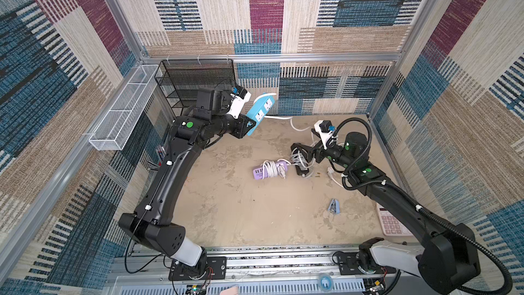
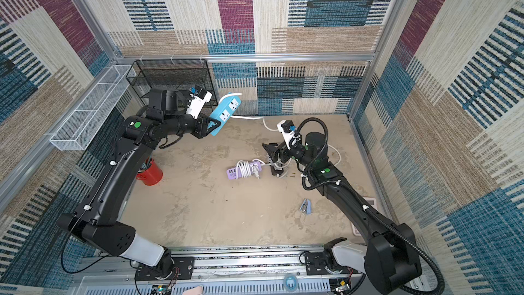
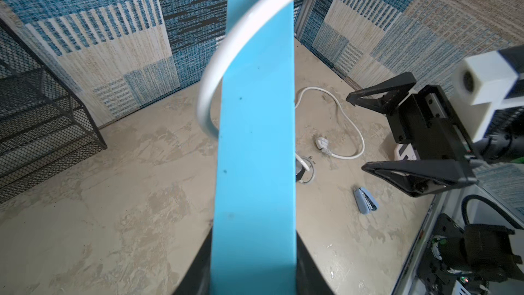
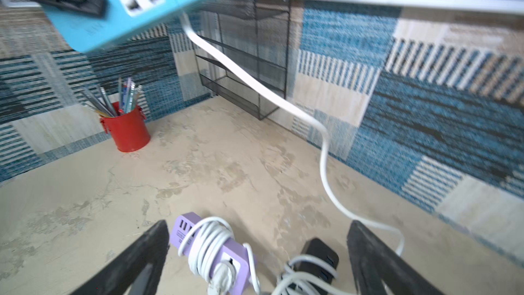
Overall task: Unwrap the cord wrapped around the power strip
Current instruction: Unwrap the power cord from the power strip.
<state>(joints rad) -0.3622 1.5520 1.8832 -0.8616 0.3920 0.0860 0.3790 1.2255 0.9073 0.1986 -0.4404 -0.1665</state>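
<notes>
Both top views: blue power strip (image 1: 260, 112) held aloft, upper centre-left, left jaws pinching its lower end, white cord (image 1: 280, 117) trailing right onto the surface (image 1: 241, 208). Left wrist: blue power strip (image 3: 255, 151) fills centre. Right wrist: right jaws spread, purple strip (image 4: 185, 229) bottom centre.

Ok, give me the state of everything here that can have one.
left gripper, shut on the blue power strip
blue power strip, lifted off the table, tilted
white cord, hanging loose from the blue strip's end to the table
purple power strip, on the table, cord wrapped around it
black power strip, on the table, cord coiled around it
right gripper, open, empty, over the black power strip
red pen cup, upright, pens inside
</notes>
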